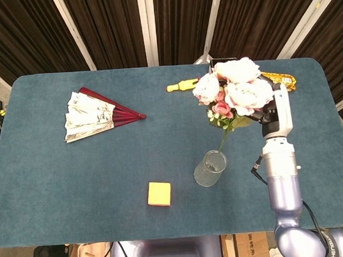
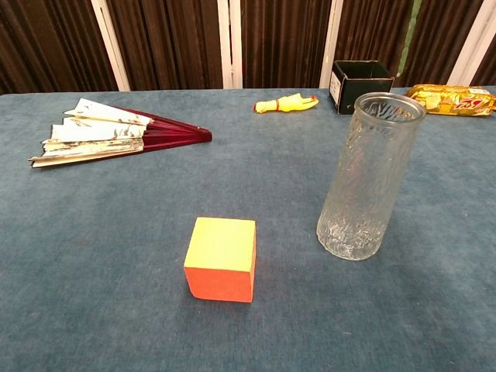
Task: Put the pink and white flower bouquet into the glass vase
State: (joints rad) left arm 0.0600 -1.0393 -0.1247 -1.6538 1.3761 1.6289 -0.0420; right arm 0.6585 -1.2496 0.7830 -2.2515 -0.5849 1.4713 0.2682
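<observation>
The pink and white flower bouquet (image 1: 233, 92) hangs in the air, gripped by my right hand (image 1: 268, 114), which is mostly hidden behind the blooms. Its green stem points down and left, and the tip (image 1: 223, 143) ends just above the far rim of the glass vase (image 1: 210, 168). The vase stands upright on the blue table with nothing in it. In the chest view the vase (image 2: 370, 177) is at centre right, and a blurred strip of green stem (image 2: 412, 31) shows above and behind it. My left hand appears in neither view.
A folded-out paper fan (image 1: 98, 114) lies at the left. A yellow rubber chicken (image 1: 182, 86), a black box (image 2: 361, 76) and a snack packet (image 1: 282, 80) sit along the far edge. An orange-and-yellow cube (image 1: 159, 194) rests left of the vase.
</observation>
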